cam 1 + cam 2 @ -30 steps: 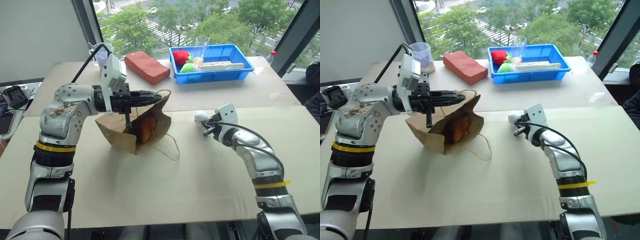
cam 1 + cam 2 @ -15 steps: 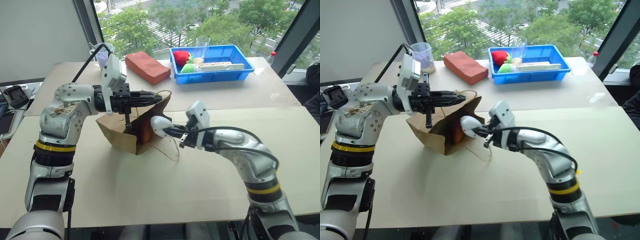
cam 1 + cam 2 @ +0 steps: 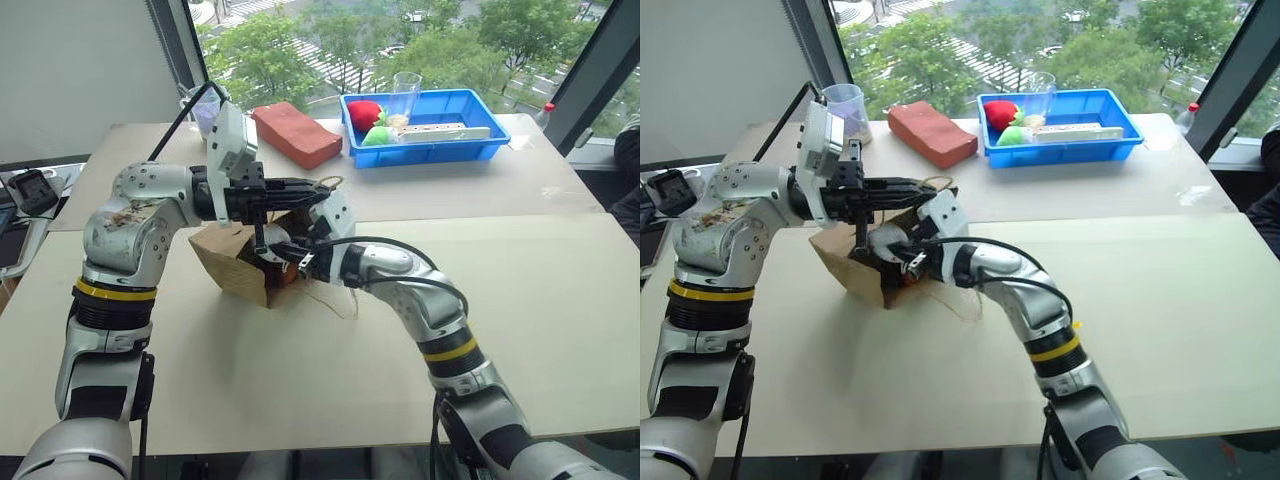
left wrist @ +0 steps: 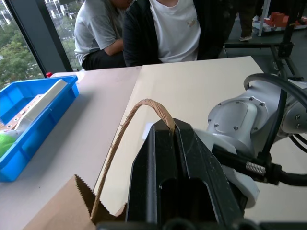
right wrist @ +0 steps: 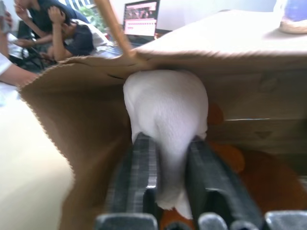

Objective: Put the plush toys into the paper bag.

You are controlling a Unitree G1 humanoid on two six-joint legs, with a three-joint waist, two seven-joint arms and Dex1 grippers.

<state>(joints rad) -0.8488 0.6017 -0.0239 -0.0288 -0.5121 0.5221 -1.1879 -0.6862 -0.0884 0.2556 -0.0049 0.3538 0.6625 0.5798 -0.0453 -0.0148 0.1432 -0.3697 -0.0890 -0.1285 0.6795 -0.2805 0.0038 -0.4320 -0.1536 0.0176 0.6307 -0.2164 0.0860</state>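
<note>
The brown paper bag (image 3: 225,262) lies tilted on the table with its mouth facing right. My left gripper (image 3: 315,193) is shut on the bag's cord handle (image 4: 144,108) and holds the mouth up. The round white plush toy (image 5: 165,115) sits between the two fingers of my right gripper (image 5: 168,143), which is slightly open around it just inside the bag's mouth (image 3: 883,238). Deeper in the bag lies the reddish-brown plush toy (image 5: 268,177), partly hidden behind the white one.
At the back of the table are a blue tray (image 3: 470,140) holding red and green plush fruit and a clear cup, a reddish-brown block (image 3: 293,133), and a measuring cup (image 3: 845,105). The bag's other cord handle (image 3: 340,300) trails on the table. People (image 4: 158,28) sit across the table.
My right arm has swung left across the table, carrying the white plush toy from the table's right middle into the bag's mouth. The left gripper has kept still on the handle.
</note>
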